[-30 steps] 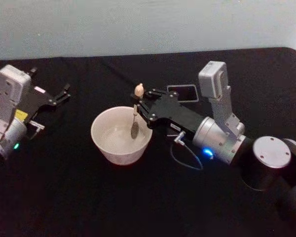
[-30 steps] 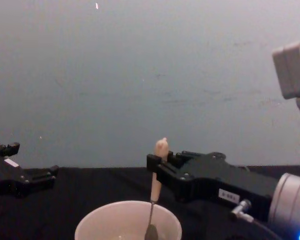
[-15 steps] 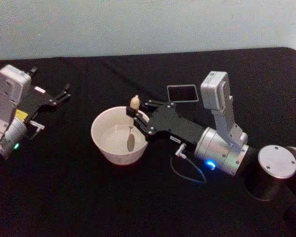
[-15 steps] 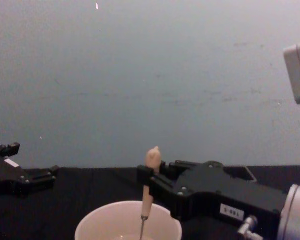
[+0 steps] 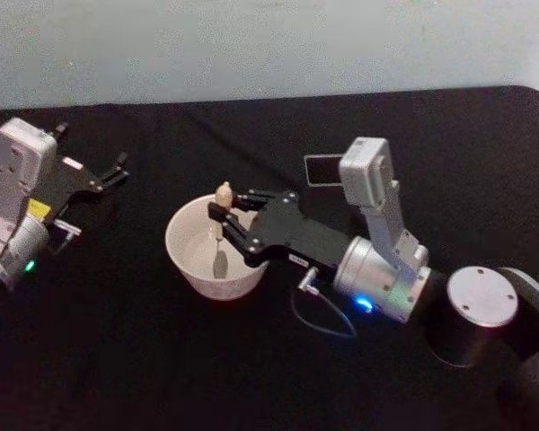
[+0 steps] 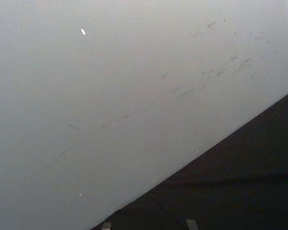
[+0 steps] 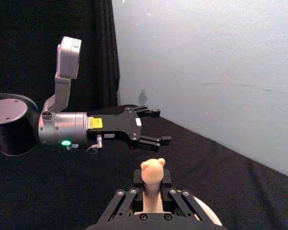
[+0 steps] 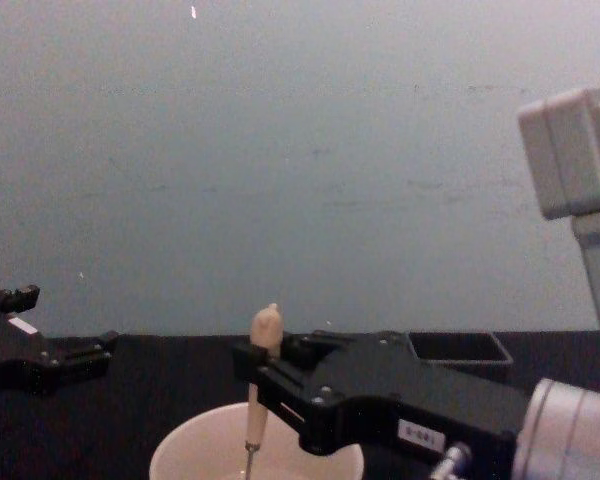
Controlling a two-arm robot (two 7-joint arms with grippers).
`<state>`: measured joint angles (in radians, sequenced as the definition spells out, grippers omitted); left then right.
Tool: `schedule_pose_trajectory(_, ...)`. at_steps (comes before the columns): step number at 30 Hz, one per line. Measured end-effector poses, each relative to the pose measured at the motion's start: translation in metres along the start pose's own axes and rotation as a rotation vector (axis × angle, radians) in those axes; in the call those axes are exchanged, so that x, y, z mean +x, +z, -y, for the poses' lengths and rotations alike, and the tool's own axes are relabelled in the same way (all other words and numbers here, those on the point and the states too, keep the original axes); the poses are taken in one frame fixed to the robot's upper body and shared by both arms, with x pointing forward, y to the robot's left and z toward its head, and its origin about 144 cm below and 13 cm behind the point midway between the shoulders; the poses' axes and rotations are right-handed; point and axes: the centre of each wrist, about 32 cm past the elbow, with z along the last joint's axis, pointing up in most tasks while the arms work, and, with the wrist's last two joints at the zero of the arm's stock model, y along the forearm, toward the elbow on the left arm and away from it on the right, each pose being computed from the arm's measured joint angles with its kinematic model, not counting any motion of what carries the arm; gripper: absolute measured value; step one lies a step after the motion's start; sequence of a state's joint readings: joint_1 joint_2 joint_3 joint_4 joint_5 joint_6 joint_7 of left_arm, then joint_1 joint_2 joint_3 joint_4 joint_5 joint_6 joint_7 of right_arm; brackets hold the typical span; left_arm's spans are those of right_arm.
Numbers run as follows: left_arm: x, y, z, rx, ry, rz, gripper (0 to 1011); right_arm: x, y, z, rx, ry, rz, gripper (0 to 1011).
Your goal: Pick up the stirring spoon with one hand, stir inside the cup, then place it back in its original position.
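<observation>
Pale, faintly scuffed wall (image 6: pixel 110 96) beside a black table (image 6: pixel 245 187), their boundary a slanted line.

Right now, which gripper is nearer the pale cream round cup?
Right. The right gripper holds the beige-handled spoon in the cup; the left gripper rests far to its left.

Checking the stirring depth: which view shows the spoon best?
The head view: the whole spoon shows, bowl down inside the cup. The chest view cuts off its bowl; the right wrist view gives its handle tip.
</observation>
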<state>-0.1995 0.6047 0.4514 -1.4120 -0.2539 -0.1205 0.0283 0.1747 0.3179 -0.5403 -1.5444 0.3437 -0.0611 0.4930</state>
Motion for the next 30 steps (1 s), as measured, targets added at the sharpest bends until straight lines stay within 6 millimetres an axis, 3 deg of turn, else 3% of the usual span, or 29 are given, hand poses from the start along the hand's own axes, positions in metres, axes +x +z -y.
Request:
schedule_pose_trajectory(14,0.000,0.000,0.000,0.000,0.000,0.000,1001,0.007,-0.003,-0.021,0.007,-0.053,0.015,204)
schedule_pose_trajectory(30,0.000,0.000,0.000,0.000,0.000,0.000,1001,0.019,-0.005,-0.015,-0.008,-0.109,0.022,204)
